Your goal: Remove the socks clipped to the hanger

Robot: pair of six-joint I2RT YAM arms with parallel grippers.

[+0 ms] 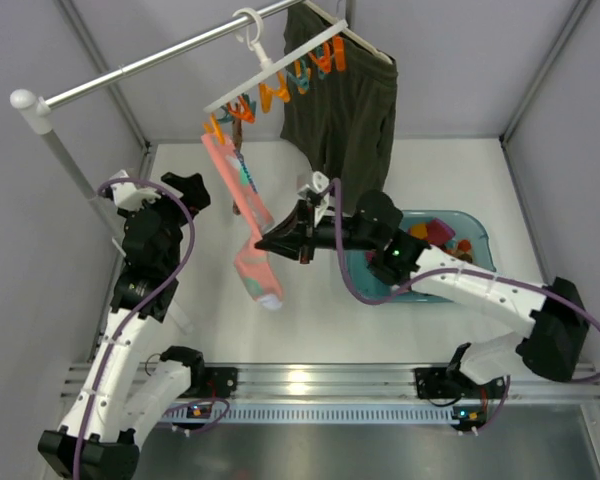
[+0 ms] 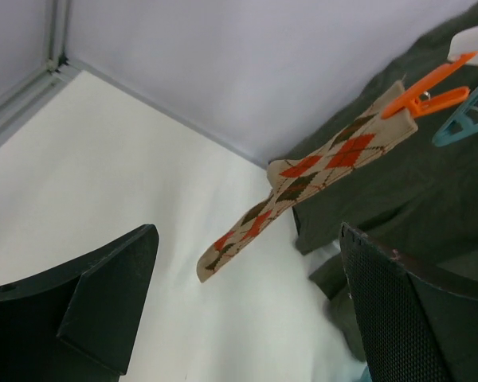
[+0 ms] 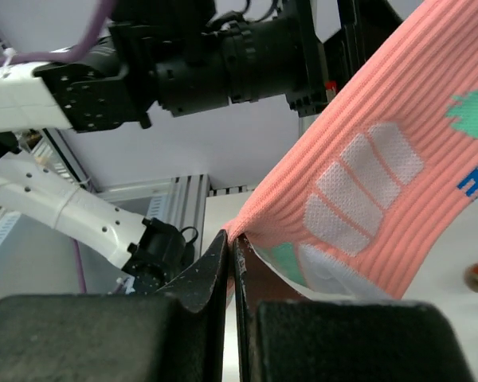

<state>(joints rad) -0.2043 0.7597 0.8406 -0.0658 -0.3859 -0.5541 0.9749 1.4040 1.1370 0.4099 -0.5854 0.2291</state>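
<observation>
the right gripper (image 3: pixel 231 253) is pinched shut on the edge of the pink sock (image 3: pixel 358 183), low on its length, likely so a downward pull can strip it from its peg on the hanger (image 1: pixel 280 75) above. the left gripper (image 2: pixel 247 306) hangs with jaws wide apart, holding nothing. the diamond-pattern sock (image 2: pixel 303 187) dangles ahead of and above it from an orange peg (image 2: pixel 426 95), probably its target. olive shorts (image 2: pixel 398 191) hang just behind that sock and could get caught. a teal bin (image 1: pixel 480 228) sits behind the right gripper.
</observation>
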